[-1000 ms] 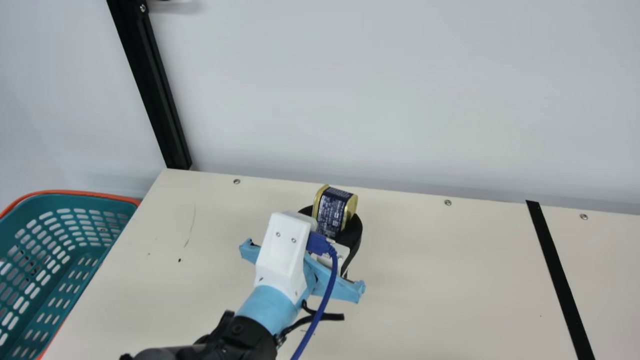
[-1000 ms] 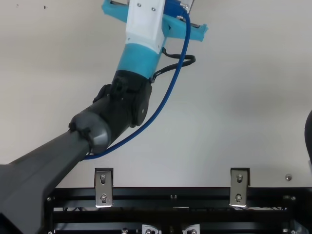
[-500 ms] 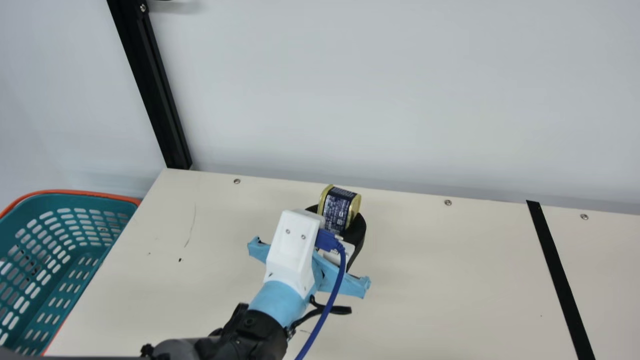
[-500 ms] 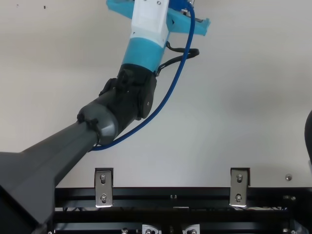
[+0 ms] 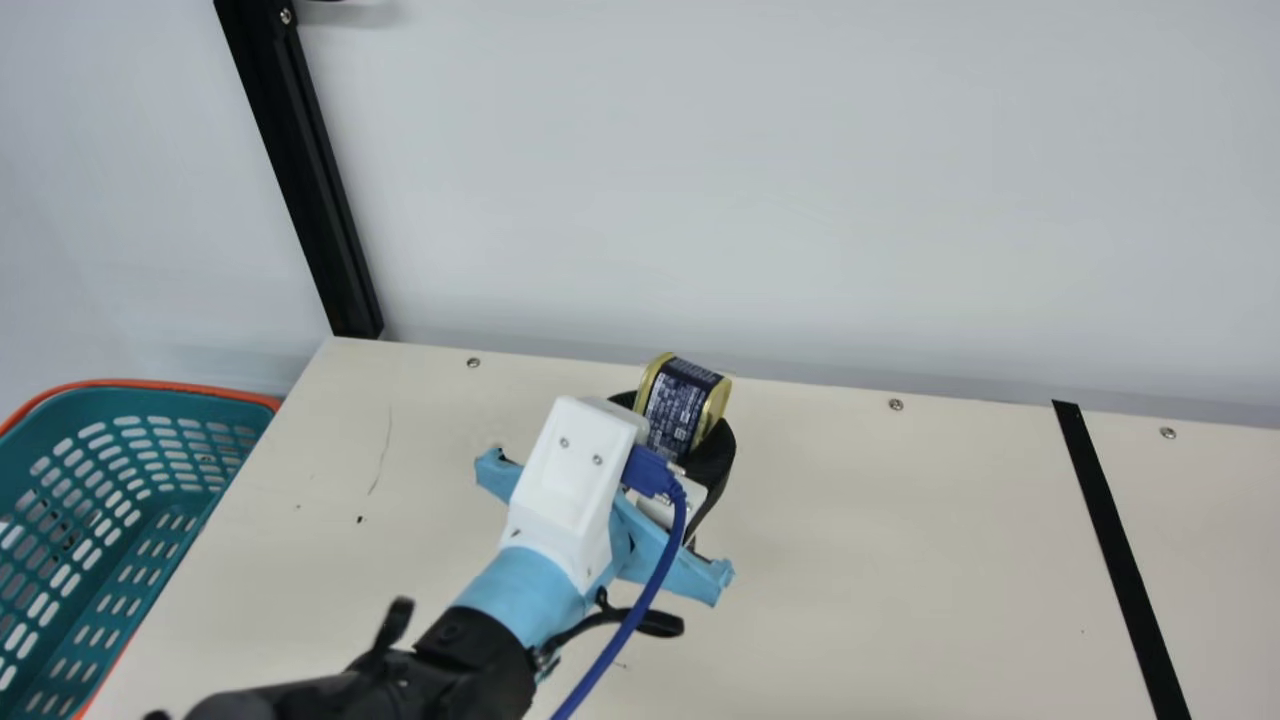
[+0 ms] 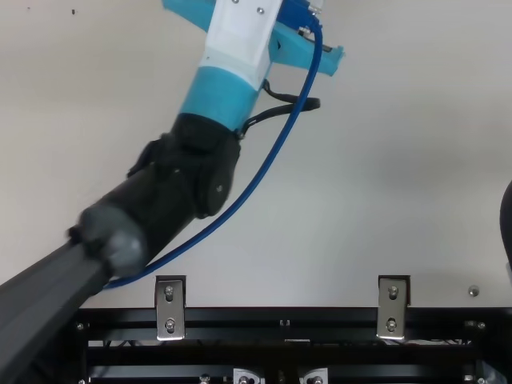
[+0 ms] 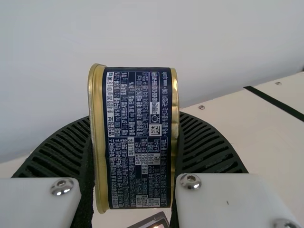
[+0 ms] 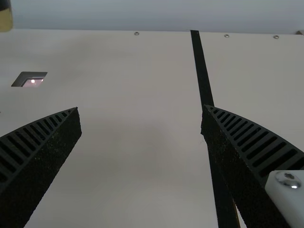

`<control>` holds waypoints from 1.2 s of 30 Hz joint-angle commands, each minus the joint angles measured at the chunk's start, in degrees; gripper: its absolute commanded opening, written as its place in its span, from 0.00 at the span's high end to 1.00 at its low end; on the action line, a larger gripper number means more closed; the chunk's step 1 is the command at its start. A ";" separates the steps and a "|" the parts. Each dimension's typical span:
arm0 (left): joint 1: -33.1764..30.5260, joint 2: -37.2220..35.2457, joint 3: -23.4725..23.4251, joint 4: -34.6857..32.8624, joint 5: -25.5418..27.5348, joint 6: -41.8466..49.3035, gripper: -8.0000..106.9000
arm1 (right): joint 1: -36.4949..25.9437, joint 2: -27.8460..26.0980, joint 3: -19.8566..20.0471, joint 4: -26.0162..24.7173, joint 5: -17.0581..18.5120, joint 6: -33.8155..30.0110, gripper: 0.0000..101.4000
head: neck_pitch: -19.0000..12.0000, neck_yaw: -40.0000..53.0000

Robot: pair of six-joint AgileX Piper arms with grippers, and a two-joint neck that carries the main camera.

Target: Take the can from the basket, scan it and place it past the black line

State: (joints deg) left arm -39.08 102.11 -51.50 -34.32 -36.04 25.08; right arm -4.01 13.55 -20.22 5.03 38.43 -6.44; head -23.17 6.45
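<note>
Down low in the main view, a cream table [image 5: 880, 560] runs under a big pale wall [image 5: 700, 200], with a black line [image 5: 1110, 530] on it near the right side. At the lower left sits a blue-green basket [image 5: 180, 388] with an orange rim, and what is in it is hard to tell. Near the middle, the left claw [image 5: 670, 422] holds the can [image 5: 682, 400], while in its wrist view the right claw [image 8: 140, 121] is spread wide.

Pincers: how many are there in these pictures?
2: the left pincer, closed on the can in the left wrist view; the right pincer, open, in the right wrist view.
</note>
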 commanded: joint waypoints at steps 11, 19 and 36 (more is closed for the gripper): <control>1.82 -12.92 0.36 7.51 13.72 6.26 0.84 | 0.00 0.00 0.00 0.00 0.00 0.00 0.00 | -1.83 -0.93; 3.38 -17.82 -0.30 15.37 21.04 4.09 0.84 | 0.00 0.00 0.00 0.00 0.00 0.00 0.00 | -1.83 -0.93; 1.54 -23.54 -0.61 34.32 30.39 -6.66 0.84 | 0.00 0.00 0.00 0.00 0.00 0.00 0.00 | -1.83 -0.93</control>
State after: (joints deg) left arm -37.29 78.81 -52.26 -2.56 -5.91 19.12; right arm -4.01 13.55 -20.22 5.03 38.43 -6.44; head -23.17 6.45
